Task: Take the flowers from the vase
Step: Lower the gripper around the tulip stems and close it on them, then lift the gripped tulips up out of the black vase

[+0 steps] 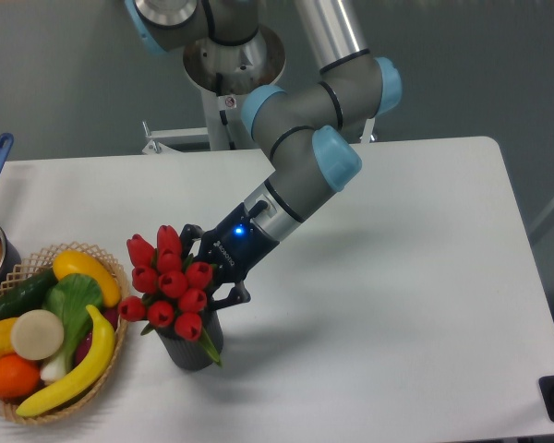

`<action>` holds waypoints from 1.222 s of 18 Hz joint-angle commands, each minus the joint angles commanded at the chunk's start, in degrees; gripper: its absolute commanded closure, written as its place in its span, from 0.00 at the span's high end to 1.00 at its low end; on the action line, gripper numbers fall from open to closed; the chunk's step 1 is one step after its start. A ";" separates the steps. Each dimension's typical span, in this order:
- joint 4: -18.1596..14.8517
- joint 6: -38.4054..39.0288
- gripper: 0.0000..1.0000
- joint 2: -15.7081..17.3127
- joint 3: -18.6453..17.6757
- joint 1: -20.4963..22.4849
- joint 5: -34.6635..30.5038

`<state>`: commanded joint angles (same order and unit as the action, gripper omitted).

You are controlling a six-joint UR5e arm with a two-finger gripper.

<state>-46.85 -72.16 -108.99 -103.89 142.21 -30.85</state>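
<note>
Near the table's (379,305) front-left we see the flowers (169,284) w/ stems in the vase (190,349), buds bunched above its rim. Gripper (208,272) sits right behind the bunch, fingers either side of it; can't tell if it's clamped. Wicker basket (111,365) of fruit & veg stands just left of vase.

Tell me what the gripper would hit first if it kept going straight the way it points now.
The gripper points down-left into the flowers, which its fingers already flank, so it would meet them first. Beyond them lies the basket, though depth is hard to judge from this one view.
</note>
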 joint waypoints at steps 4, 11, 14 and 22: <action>0.00 3.42 0.41 1.32 0.44 0.09 1.58; 0.00 5.88 0.41 4.04 0.70 1.40 2.81; 0.00 9.39 0.41 5.01 2.10 1.58 3.69; -0.09 13.71 0.41 7.21 5.18 1.67 3.87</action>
<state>-46.93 -58.45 -101.78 -98.70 143.88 -26.98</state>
